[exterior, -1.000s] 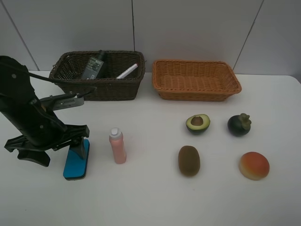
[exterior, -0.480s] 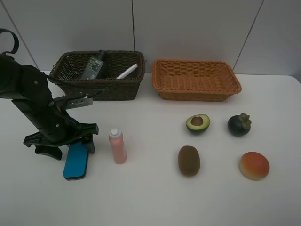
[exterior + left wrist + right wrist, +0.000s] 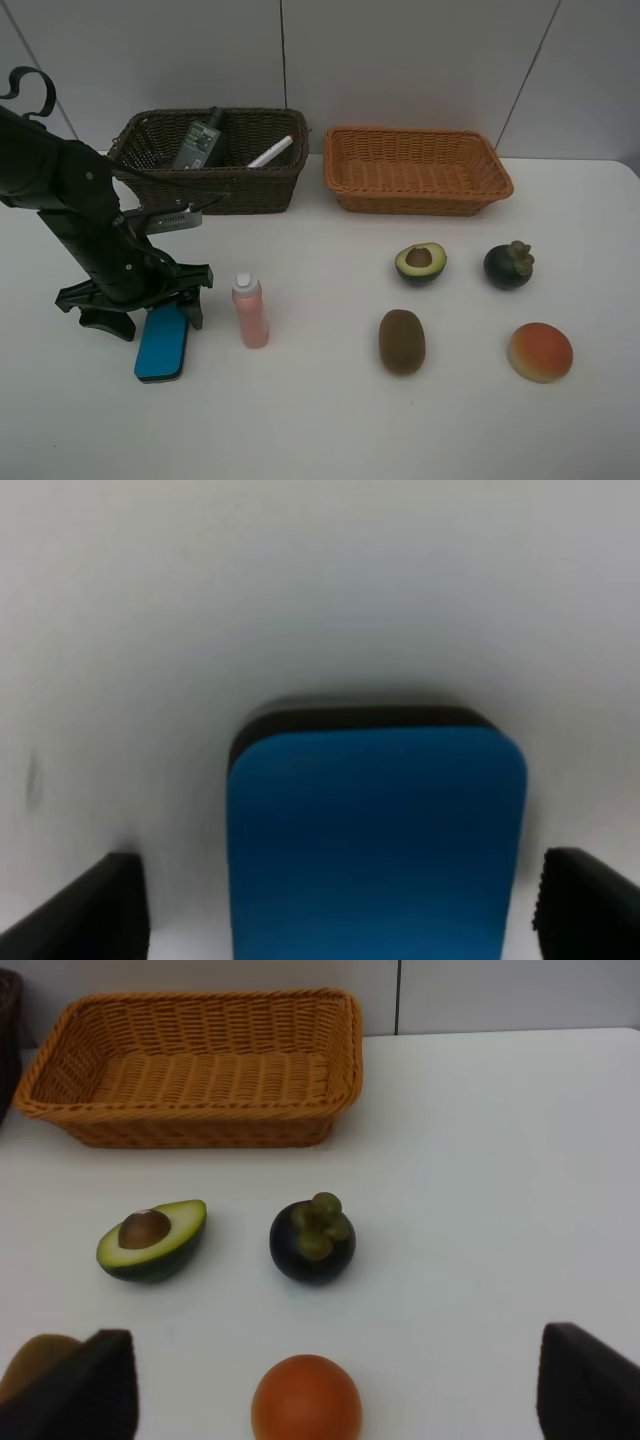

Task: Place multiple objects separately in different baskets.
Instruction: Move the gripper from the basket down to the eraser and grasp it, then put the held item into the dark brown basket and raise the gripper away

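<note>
A blue eraser block point(image 3: 161, 345) lies flat on the table at the left. My left gripper point(image 3: 150, 312) hangs open over its far end, one finger on each side; in the left wrist view the eraser point(image 3: 375, 840) fills the gap between the fingertips point(image 3: 92, 910). A pink white-capped bottle point(image 3: 250, 310) stands just right of it. The dark brown basket point(image 3: 205, 178) holds a green pump bottle point(image 3: 200, 140) and a white marker point(image 3: 271, 152). Avocado half point(image 3: 420, 262), mangosteen point(image 3: 509, 264), kiwi point(image 3: 402, 341) and orange fruit point(image 3: 540, 351) lie on the right. My right gripper point(image 3: 335, 1400) is open short of the fruit.
The light orange basket point(image 3: 420, 200) stands at the back, right of the dark one, with nothing in it. The right wrist view shows this basket point(image 3: 200, 1125) beyond the avocado point(image 3: 150, 1240) and mangosteen point(image 3: 311, 1240). A white wall stands behind the baskets.
My left arm has swung right and toward the back, bringing its open jaws from the eraser's left side to straddle its far end. The fruit, bottle and baskets have not moved.
</note>
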Robot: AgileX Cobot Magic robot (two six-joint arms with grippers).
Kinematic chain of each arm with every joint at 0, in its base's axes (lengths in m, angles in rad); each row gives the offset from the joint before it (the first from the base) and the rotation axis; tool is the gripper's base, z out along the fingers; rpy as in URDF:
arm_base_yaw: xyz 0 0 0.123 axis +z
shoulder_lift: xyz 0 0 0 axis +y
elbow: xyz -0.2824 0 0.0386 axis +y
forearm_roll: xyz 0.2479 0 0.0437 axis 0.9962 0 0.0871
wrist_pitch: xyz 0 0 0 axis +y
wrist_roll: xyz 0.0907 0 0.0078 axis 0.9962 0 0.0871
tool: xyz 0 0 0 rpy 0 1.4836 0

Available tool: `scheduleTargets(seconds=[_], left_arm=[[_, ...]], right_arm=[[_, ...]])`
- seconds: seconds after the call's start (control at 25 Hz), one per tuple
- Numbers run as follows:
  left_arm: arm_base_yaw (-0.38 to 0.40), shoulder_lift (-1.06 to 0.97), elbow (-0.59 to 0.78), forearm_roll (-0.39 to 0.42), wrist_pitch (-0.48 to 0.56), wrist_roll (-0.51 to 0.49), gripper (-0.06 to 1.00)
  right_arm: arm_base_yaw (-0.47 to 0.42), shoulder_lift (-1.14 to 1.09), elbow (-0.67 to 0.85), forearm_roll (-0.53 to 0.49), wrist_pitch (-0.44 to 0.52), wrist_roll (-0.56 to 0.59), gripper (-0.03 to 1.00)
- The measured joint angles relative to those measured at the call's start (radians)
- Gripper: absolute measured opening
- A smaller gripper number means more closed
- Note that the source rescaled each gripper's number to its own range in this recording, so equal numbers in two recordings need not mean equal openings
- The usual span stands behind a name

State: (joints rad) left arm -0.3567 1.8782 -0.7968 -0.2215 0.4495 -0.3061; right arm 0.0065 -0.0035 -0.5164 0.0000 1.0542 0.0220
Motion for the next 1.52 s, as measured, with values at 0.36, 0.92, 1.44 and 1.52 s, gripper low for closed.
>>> scheduleTargets(seconds=[0.36,0.92,1.44,1.52], left_arm=[[0.0,0.002,0.0,0.002,0.039,0.005,0.55],[0.066,-0.25,-0.371,0.004,0.2,0.027,0.55],[0.141,0.177,-0.897,0.004,0.114,0.025,0.55],[0.141,0.236,-0.938,0.002,0.101,0.025,0.55]], right_arm=[[0.0,0.0,0.0,0.0,0.0,0.0,1.0],[0.0,0.0,0.0,0.0,0.0,0.0,1.0],[0.0,0.0,0.0,0.0,0.0,0.0,1.0],[0.0,0.0,0.0,0.0,0.0,0.0,1.0]])
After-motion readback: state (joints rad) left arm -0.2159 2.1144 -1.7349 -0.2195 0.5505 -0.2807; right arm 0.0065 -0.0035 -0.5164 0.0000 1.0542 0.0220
